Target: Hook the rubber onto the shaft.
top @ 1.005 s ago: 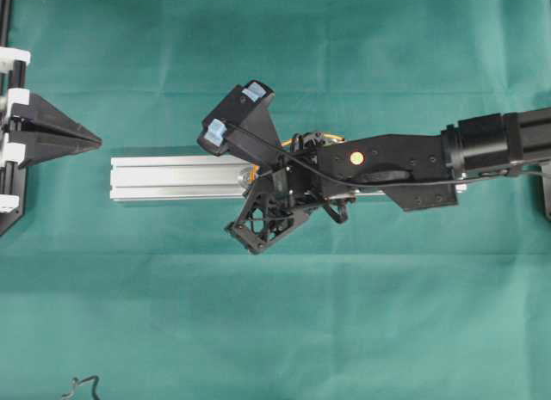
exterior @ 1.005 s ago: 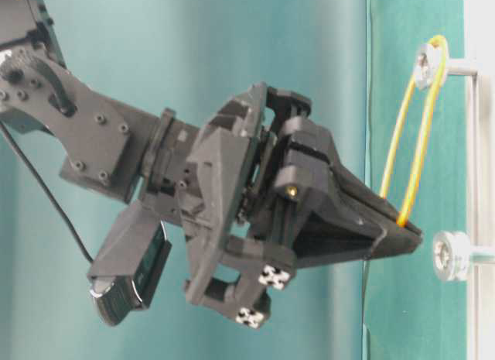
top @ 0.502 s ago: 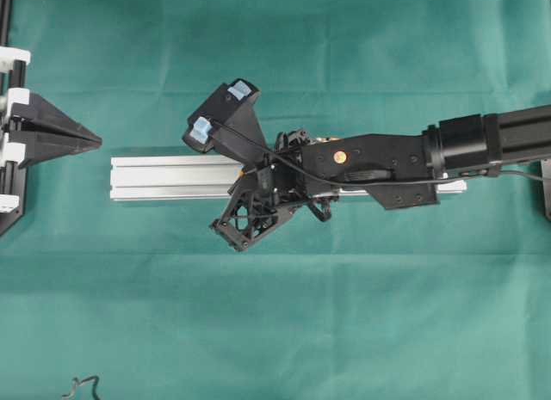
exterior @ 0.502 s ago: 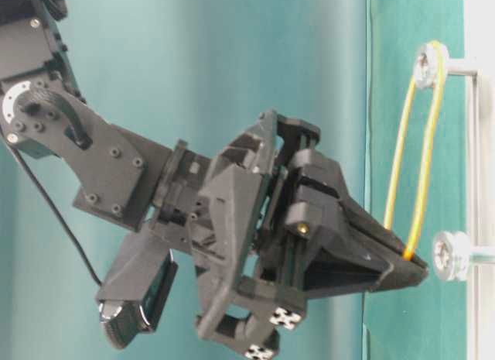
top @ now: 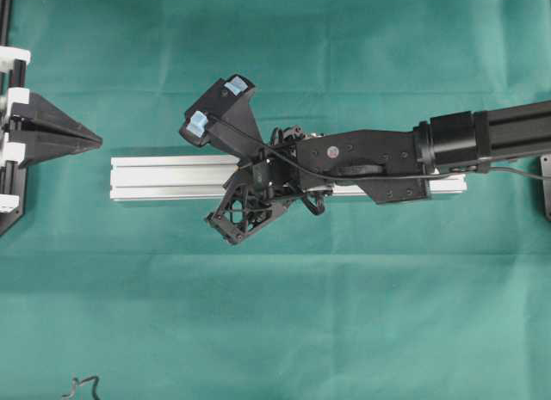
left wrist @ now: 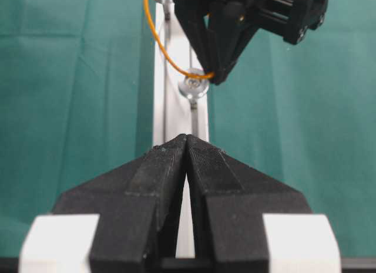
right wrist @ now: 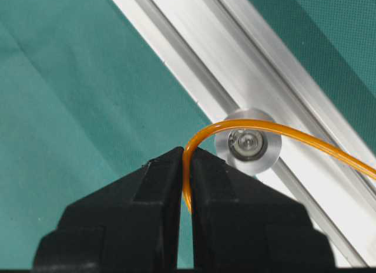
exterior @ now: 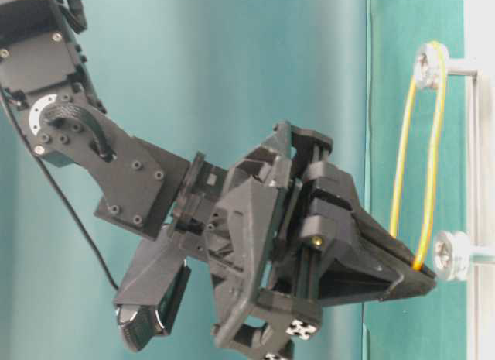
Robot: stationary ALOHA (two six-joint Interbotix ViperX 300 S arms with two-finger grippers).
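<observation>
Progress: the rubber is already sitting looped over the far shaft; its free end is being held taut just beside the near shaft, not yet over it, as far as the table-level view is showing.
Remaining: judging from this, the held end is still needing to pass over the head of the near shaft before release.
Right claw: it is pinching shut on the rubber, the cord running up between its tips.
Left claw: it is resting shut and holding nothing, well apart from the near shaft along the rail.
Rubber: a thin orange cord of glossy, flexible material, drawn into a long narrow loop.
Shafts: slim metal pins with round, flat, bright heads, standing on the rail.
Rail: silver extruded metal with lengthwise grooves.
Counter: it is wearing a matte green cloth with faint creases.
Claws: black ridged plastic, wedge-shaped.
</observation>
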